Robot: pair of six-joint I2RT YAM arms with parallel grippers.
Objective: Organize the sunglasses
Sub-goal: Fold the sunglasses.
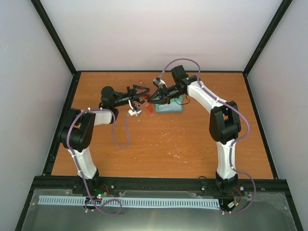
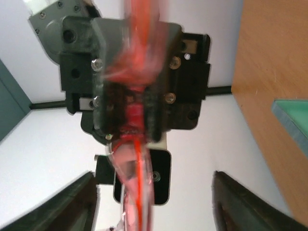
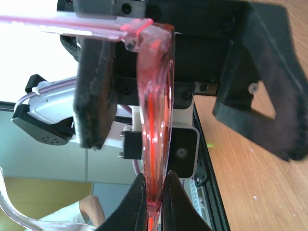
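Observation:
The sunglasses (image 3: 155,120), pinkish-red and see-through, are held in the air between my two grippers above the back middle of the table. My right gripper (image 3: 155,195) is shut on their lower rim. They hang edge-on in the left wrist view (image 2: 137,192). My left gripper (image 2: 154,180) is open, its fingers (image 2: 72,207) wide apart on either side of the glasses without touching them. In the top view the left gripper (image 1: 142,92) and right gripper (image 1: 150,99) meet tip to tip, with the glasses (image 1: 149,109) just below them.
A flat blue-green oblong thing (image 1: 171,107) lies on the wooden table (image 1: 159,144) under the right gripper; its corner shows in the left wrist view (image 2: 293,120). Black frame rails (image 1: 159,184) border the table.

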